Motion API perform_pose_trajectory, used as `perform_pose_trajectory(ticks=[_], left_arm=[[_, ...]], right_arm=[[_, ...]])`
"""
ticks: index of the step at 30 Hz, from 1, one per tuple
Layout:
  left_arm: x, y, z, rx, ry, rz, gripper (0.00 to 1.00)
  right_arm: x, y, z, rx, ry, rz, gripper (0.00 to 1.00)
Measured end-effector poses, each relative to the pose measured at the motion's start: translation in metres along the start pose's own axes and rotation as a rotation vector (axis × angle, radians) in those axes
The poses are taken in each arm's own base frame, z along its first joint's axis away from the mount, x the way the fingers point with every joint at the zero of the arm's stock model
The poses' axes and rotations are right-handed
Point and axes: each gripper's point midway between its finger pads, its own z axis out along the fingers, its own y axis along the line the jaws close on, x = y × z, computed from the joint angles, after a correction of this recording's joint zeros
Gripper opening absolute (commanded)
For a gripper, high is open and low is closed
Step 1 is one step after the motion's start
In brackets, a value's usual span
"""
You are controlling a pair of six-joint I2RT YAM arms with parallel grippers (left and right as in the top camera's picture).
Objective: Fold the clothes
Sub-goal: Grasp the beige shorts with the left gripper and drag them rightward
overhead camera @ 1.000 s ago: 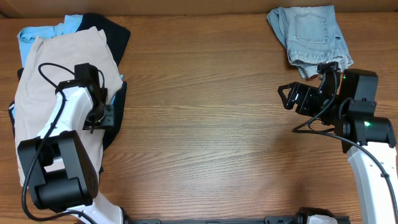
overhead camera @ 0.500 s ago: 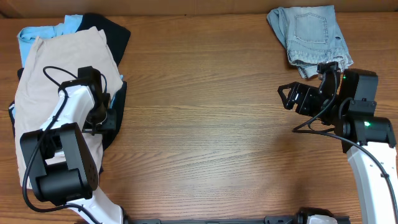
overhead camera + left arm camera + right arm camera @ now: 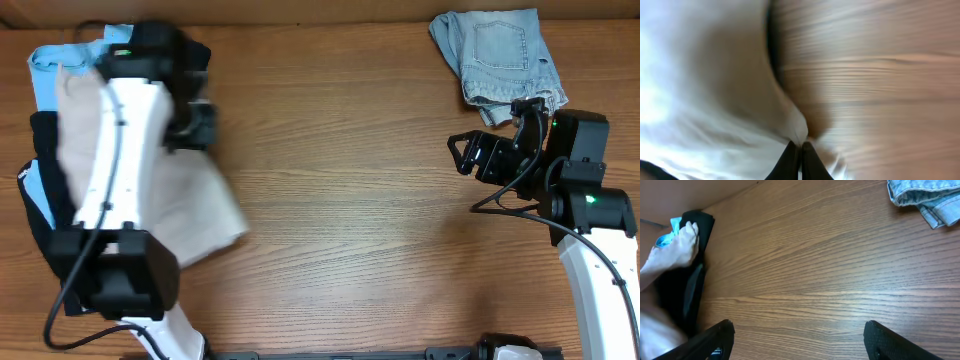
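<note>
khaki shorts (image 3: pixel 205 215) at 9 o'clock hang limp, light and floppy from left gripper (image 3: pixel 799 150), jaws clamped on an edge; right gripper (image 3: pixel 460 155) spread wide at 3 o'clock; I'd grab waistband corners.

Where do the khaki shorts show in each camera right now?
Overhead: khaki shorts at far left, partly under the left arm.
Left wrist: khaki shorts fill the left half, pinched by the left gripper at bottom centre.
Right wrist: khaki shorts are a pale blur at the left edge.
Shared landmark: wooden table to their right.
</note>
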Motion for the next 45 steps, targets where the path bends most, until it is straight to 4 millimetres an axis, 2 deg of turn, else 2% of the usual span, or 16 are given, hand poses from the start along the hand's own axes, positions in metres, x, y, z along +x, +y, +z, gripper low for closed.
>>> perform_pose_trajectory(ticks=[6,7,8,9,10,11,13,15,19,23,27,30,31,33,39,45], left_arm=[[-0.021,-0.129,0.013,0.161,-0.096,0.264,0.04],[-0.027,-0.151,0.017,0.182,-0.125,0.304,0.08],[-0.033,-0.172,0.023,0.203,-0.153,0.343,0.18],[-0.038,-0.192,0.029,0.223,-0.182,0.380,0.41],[-0.043,-0.209,0.034,0.239,-0.206,0.409,0.78],[-0.047,-0.226,0.040,0.253,-0.229,0.429,0.96],[-0.047,-0.253,0.052,0.270,-0.250,0.473,1.00],[-0.044,-0.266,0.059,0.273,-0.244,0.492,1.00],[-0.034,-0.253,0.050,0.245,-0.184,0.493,1.00],[-0.028,-0.231,0.014,0.182,-0.165,0.542,1.00],[-0.002,-0.210,-0.027,0.139,-0.143,0.599,1.00],[0.016,-0.195,-0.041,0.099,-0.107,0.617,0.98],[0.020,-0.191,-0.040,0.086,-0.090,0.617,0.92],[0.030,-0.183,-0.031,0.060,-0.035,0.614,0.88],[0.074,-0.167,0.021,-0.038,0.167,0.582,0.90],[0.117,-0.172,0.058,-0.100,0.169,0.590,0.90]], right_arm=[[-0.004,0.008,-0.015,-0.010,-0.042,-0.022,0.84],[-0.005,0.011,-0.019,-0.013,-0.057,-0.029,0.84],[-0.006,0.013,-0.024,-0.013,-0.072,-0.036,0.84],[-0.007,0.015,-0.028,-0.011,-0.084,-0.041,0.84],[-0.006,0.016,-0.033,-0.009,-0.093,-0.045,0.84],[-0.005,0.017,-0.036,-0.005,-0.096,-0.046,0.84],[-0.002,0.016,-0.042,0.011,-0.097,-0.044,0.84],[0.003,0.014,-0.044,0.024,-0.084,-0.036,0.84],[0.014,0.009,-0.044,0.051,-0.042,-0.013,0.85],[0.017,0.006,-0.044,0.064,-0.033,-0.008,0.86],[0.017,0.005,-0.044,0.068,-0.032,-0.007,0.86],[0.017,0.004,-0.044,0.073,-0.032,-0.007,0.86],[0.017,0.004,-0.044,0.074,-0.031,-0.005,0.86],[0.019,0.003,-0.043,0.076,-0.024,-0.002,0.89],[0.024,-0.001,-0.037,0.085,0.010,0.014,0.91],[0.025,-0.003,-0.034,0.091,0.021,0.018,0.91]])
